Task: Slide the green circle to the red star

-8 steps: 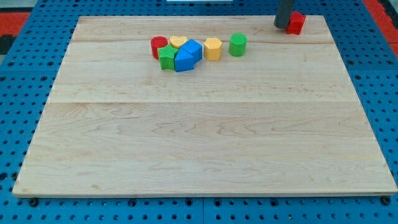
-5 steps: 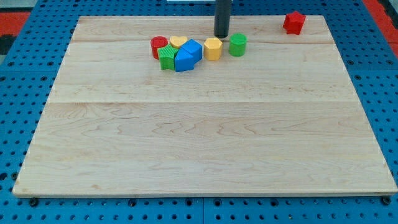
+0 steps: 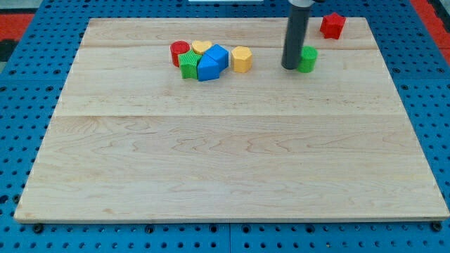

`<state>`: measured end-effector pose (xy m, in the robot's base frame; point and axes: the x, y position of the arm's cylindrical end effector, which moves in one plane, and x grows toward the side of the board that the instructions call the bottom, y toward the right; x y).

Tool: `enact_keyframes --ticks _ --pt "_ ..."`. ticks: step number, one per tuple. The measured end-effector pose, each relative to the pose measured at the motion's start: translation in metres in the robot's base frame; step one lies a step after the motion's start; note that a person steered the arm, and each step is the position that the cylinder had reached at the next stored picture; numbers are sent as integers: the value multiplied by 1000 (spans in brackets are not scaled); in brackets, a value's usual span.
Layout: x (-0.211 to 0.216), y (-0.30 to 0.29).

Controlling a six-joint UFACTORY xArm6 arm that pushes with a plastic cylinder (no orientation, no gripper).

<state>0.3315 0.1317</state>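
- Fingers are absent on this rig, so nothing opens, closes or holds; my tip [image 3: 291, 67] is the lower end of a plain dark rod, and it sits against the left side of the green circle [image 3: 307, 60], touching or very nearly so.
- That green circle lies near the view's top, right of the middle of the wooden board [image 3: 225, 154], with the red star [image 3: 332, 25] up and to the right of it, near but not touching, close to the board's top edge.
- Well off to the view's left sits the cluster: a yellow hexagon-like block [image 3: 241, 58] nearest my tip, then two blue blocks [image 3: 213, 62], a green block [image 3: 188, 65], a red round block [image 3: 180, 51] and a yellow heart-like block [image 3: 202, 47].
- My judgement: I am on the circle's left, but the star lies up as well as right, so a push straight right would carry the circle past and below it.
- A round block can roll off a narrow rod; if I press off-centre, the circle may slip around my tip towards the view's bottom.
- The star stands close to the board's top right corner, so too hard a shove could knock it, or the circle, over the edge.
- The cluster looks safe provided I keep to the right of it.
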Motion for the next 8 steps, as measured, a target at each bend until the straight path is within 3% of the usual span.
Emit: enact_keyframes --ticks 2,7,8 --pt "0 48" --pt "-50 62" --pt "-39 64"
